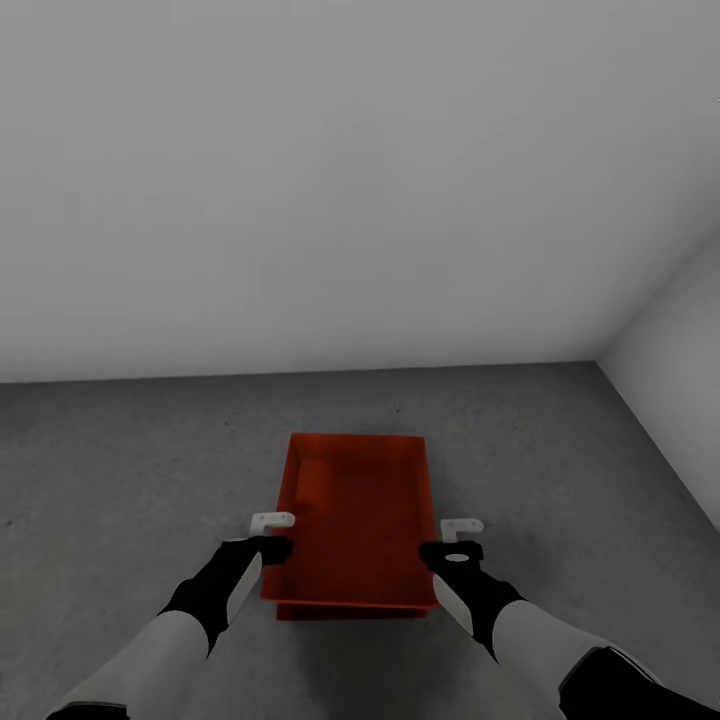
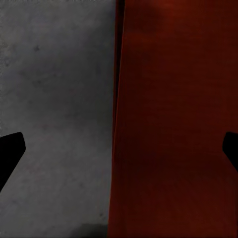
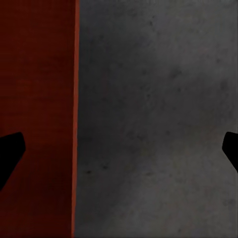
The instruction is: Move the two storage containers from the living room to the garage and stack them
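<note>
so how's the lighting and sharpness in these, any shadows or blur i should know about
Head view: soft, even light, no glare; the orange-red rectangular topless container has a darker inside at its far end, and the white wall fades to grey. Left wrist view: dim, slightly soft; the dark fingertips are featureless silhouettes. Right wrist view: similarly dim, with mottled shading on the speckled grey concrete floor.

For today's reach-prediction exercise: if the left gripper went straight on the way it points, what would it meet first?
Probably the storage container's side wall, which runs between the open left gripper's fingertips, with the floor beside it; depth is unclear.
</note>
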